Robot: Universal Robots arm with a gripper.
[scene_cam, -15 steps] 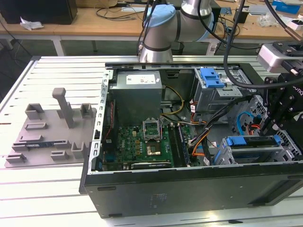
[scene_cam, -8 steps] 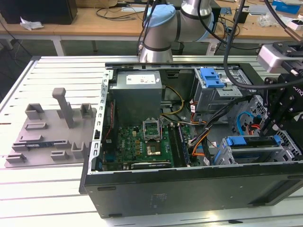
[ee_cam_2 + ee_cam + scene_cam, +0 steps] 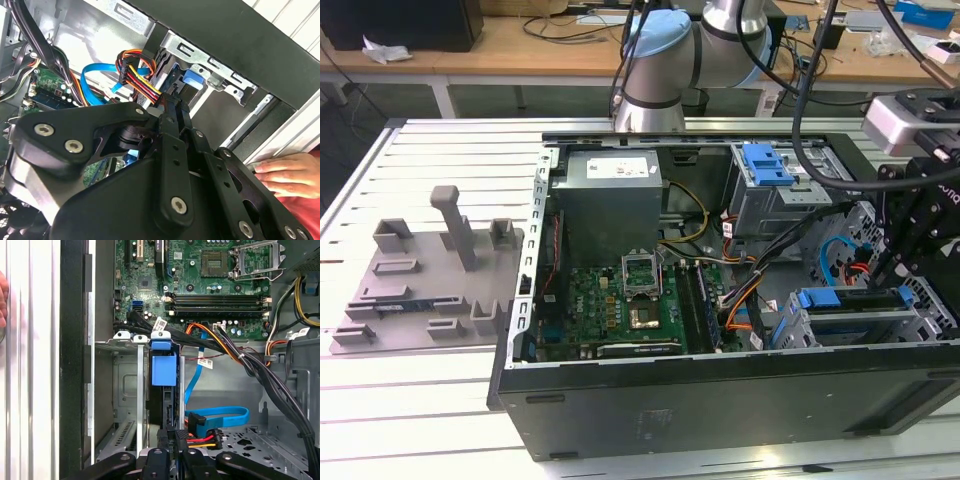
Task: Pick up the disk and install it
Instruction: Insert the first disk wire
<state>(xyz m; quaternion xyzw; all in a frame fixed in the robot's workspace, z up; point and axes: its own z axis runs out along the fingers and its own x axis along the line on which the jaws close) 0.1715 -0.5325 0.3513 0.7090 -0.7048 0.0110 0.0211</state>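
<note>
The disk [image 3: 855, 300] stands on edge in the drive cage [image 3: 795, 325] at the front corner of the open computer case on the exterior view's right, its blue rail tab [image 3: 817, 298] facing the motherboard. In the first wrist view the disk [image 3: 165, 410] is a dark edge below the blue rail [image 3: 163, 367]. My gripper [image 3: 171, 435] sits at the disk's cable end with its fingers [image 3: 167, 117] almost together and a plug between them. Its tips [image 3: 170, 100] hold the red-yellow power plug [image 3: 202, 440].
A blue data cable [image 3: 220, 415] and black cable bundles [image 3: 260, 375] run beside the cage. The motherboard [image 3: 630, 310], a grey power-supply box [image 3: 608, 195] and a blue clip [image 3: 767, 165] fill the case. A grey fixture [image 3: 430, 280] lies outside. A person's hand [image 3: 285, 172] rests by the case.
</note>
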